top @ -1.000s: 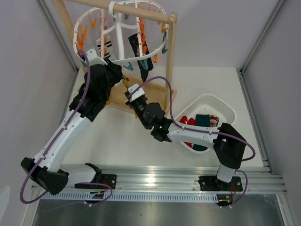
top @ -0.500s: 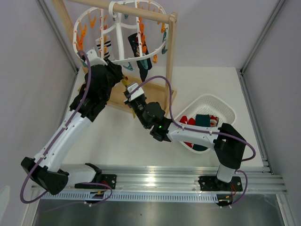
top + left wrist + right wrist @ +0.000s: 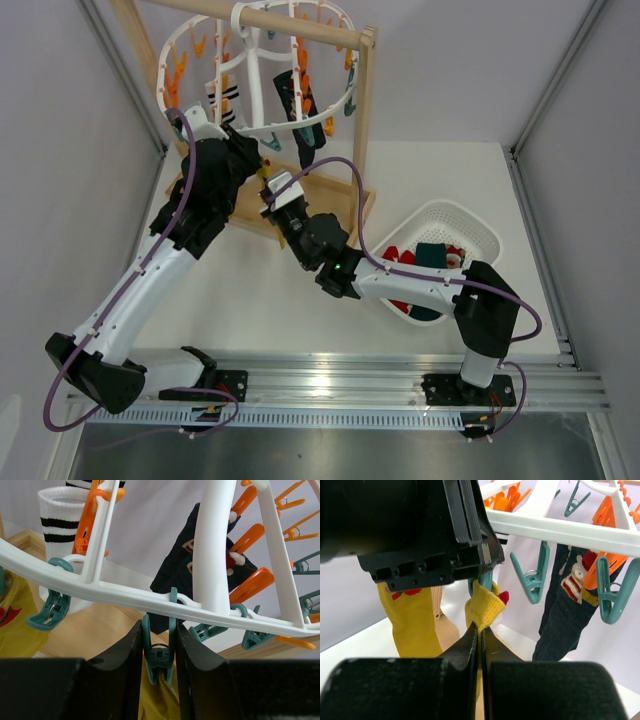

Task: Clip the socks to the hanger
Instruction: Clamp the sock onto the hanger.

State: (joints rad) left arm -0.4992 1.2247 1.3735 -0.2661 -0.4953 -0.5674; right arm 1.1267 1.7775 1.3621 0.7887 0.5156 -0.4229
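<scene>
Right tool (image 3: 479, 630) is pinched tight on a fold at the edge of the yellow sock (image 3: 482, 605), lifting that edge to the peg (image 3: 159, 655). Left tool (image 3: 159, 626) is clamped on that teal peg, one finger on each side, squeezing it where it hangs off the near rim of the hanger (image 3: 125, 597). From the right wrist view the sock's edge sits at the peg's lower tips, just under the left tool body. I can't tell whether the fabric is properly inside the mouth. The rest of the sock hangs slack below, clear of the tabletop (image 3: 300, 300). Handling, as I judge it: the sock is light, soft and limp, so it folds and sags wherever it isn't held. Hold it right at the edge, close to the peg, as now; a doubled edge gives the peg more to bite. The peg is springy plastic and the hanger swings freely, so push gently. The risk is the edge slipping out when the peg shuts. A striped sock (image 3: 60, 515) and a navy sock (image 3: 175, 575) are already clipped on. More socks lie in the basket (image 3: 470, 225), to the right of the rack (image 3: 362, 110).
</scene>
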